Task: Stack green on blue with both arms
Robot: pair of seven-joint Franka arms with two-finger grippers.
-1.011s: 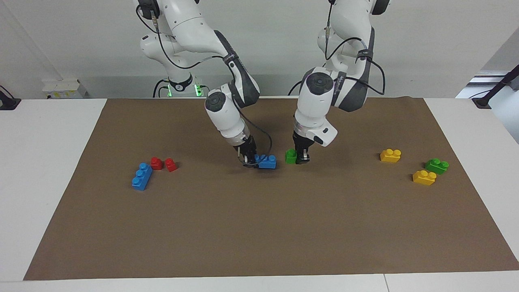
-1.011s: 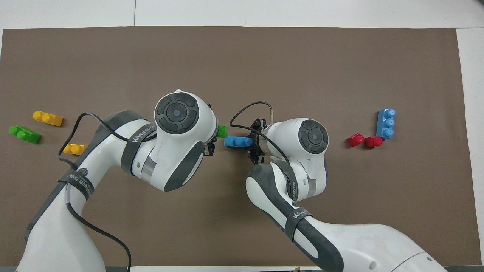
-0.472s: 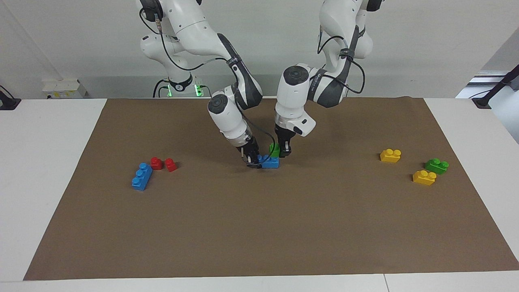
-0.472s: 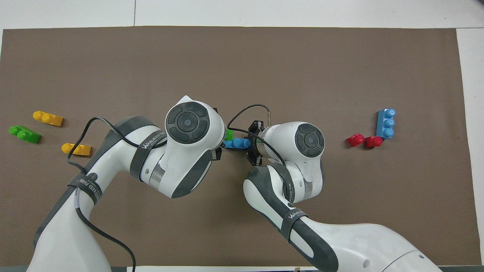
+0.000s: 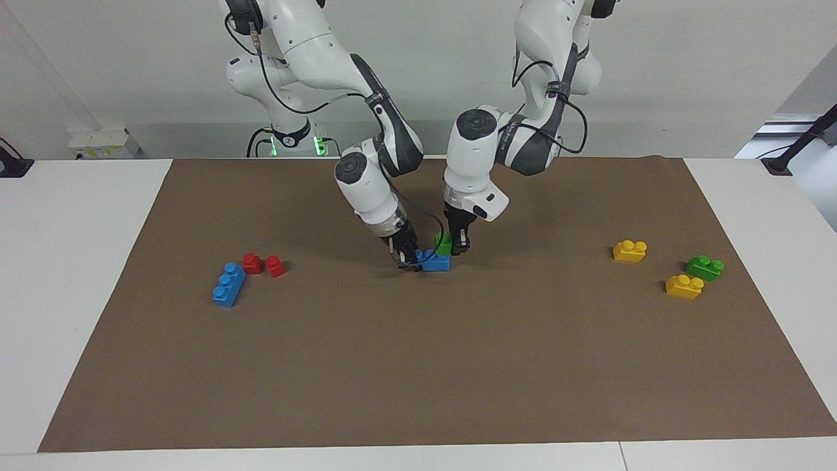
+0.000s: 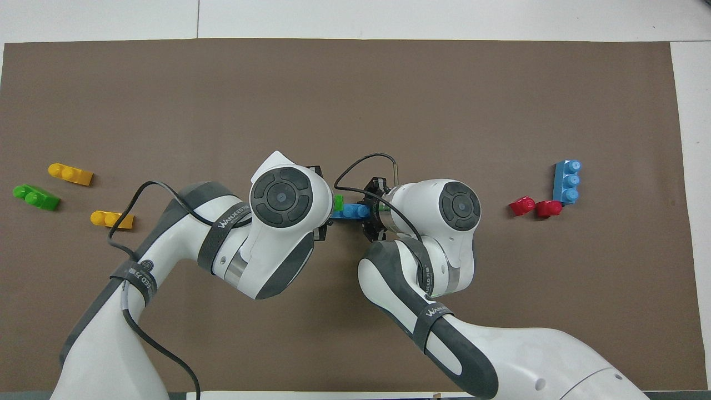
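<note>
Both arms carry forearm bands reading WANEED. On the brown mat (image 5: 418,366), mid-table, the right gripper (image 5: 410,260) clamps the blue brick (image 5: 435,263). The left gripper (image 5: 458,246) pinches the green brick (image 5: 444,243) above the blue brick's end toward the left arm.

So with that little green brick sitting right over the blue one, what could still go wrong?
The left gripper holds the small bright-green plastic two-stud brick at one end of the blue three-stud plastic brick, so pressing may tip it rather than seat it. The right gripper grips the blue brick's other end, close by; the two grippers could bump.
</note>
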